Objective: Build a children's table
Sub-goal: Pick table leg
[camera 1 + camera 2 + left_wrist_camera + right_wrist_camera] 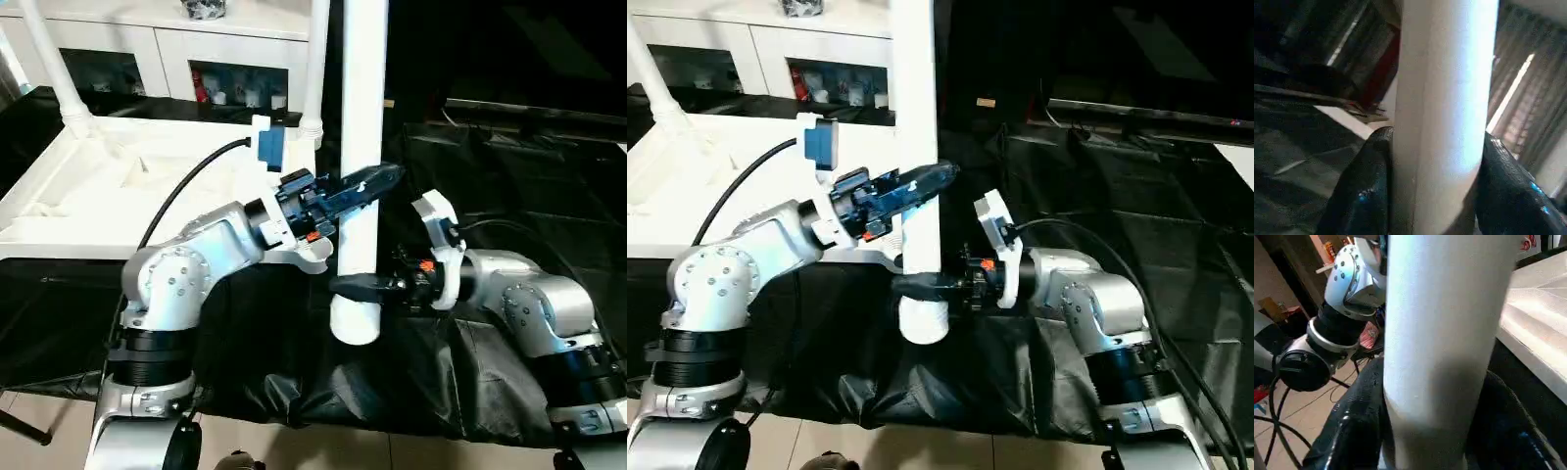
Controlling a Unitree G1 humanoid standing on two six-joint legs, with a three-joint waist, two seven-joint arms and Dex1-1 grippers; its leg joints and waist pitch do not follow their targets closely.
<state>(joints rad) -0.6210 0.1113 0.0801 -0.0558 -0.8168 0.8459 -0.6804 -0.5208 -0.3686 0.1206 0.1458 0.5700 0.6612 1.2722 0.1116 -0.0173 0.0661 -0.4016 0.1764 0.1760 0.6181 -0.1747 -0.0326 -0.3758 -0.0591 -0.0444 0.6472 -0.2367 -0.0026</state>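
A white tapered table leg (361,117) stands upright over the front of the black-covered table, its wide end (354,323) down. My left gripper (377,180) is shut on its middle, and the leg (1444,117) sits between both black fingers (1359,196). My right gripper (361,286) is shut on it lower down, near the wide end, gripping the leg (1444,333) from the opposite side. The white table top (98,196) lies upside down at the left. Two legs (54,69) (315,69) stand in its far corner sockets.
A white glass-door cabinet (225,49) runs along the back. Wrinkled black cover (519,186) spreads to the right and front, and its edge drops to the tiled floor (323,450). A black cable (186,186) arcs over my left forearm.
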